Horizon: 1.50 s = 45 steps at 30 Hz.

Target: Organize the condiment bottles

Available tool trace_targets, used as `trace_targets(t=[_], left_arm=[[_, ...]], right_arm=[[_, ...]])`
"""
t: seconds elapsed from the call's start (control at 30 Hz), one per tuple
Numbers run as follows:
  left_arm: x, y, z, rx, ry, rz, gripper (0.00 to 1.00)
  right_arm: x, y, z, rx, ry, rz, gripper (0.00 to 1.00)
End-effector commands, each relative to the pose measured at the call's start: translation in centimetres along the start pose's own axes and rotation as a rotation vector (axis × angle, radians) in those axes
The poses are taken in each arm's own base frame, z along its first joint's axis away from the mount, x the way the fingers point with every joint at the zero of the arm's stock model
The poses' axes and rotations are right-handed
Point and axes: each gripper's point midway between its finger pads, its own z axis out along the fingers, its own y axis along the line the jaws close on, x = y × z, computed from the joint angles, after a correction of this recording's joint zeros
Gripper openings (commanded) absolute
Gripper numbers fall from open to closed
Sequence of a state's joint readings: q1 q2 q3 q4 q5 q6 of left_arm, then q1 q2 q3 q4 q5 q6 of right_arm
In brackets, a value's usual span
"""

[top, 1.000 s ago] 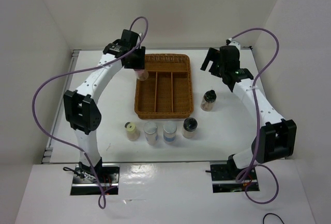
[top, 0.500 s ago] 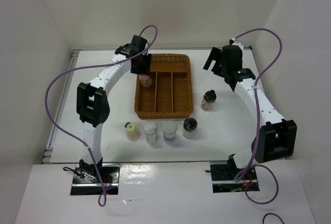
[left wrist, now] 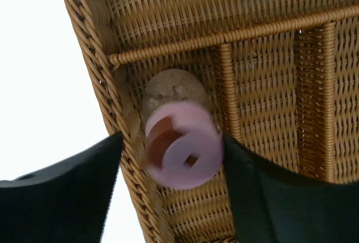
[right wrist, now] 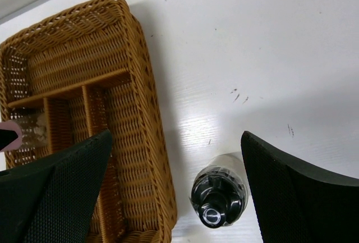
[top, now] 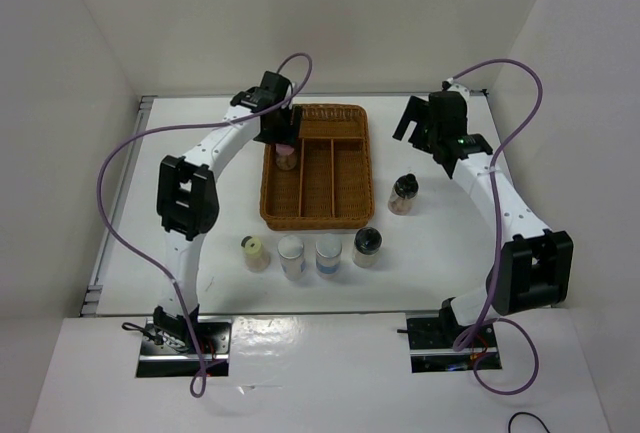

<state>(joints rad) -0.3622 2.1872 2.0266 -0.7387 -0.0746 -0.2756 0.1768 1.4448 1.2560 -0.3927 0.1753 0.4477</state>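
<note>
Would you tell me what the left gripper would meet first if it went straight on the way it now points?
The pink-lidded jar, between the fingers of the left gripper; whether it is gripped I cannot tell. Beyond it, probably the wicker tray, the floor of its left long compartment; depth is unclear.

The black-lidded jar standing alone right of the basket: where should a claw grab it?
Probably its round sides just under the lid, coming down from above: the black-lidded jar stands upright, well apart from the wicker tray.
</note>
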Motion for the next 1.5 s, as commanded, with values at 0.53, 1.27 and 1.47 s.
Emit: trace_targets(t=[0.53,1.27,1.47], left_arm=[[7.8,0.4,-17.8,0.003,-0.05,-0.067,1.0],[22.7,-0.5,-18.8,0.096,0.268,-0.156,1.0],[24.3,-0.5,-17.4,0.05,0.324,-0.122,1.0]], right_arm=[[0.8,0.7,-2.5,-0.025,0.016,-0.067,0.99],[5.8,11.4,-11.7,-0.389,0.012,-0.251,0.99],[5.1,9.9,-12.2,-0.316,-0.013,-0.179,0.99]])
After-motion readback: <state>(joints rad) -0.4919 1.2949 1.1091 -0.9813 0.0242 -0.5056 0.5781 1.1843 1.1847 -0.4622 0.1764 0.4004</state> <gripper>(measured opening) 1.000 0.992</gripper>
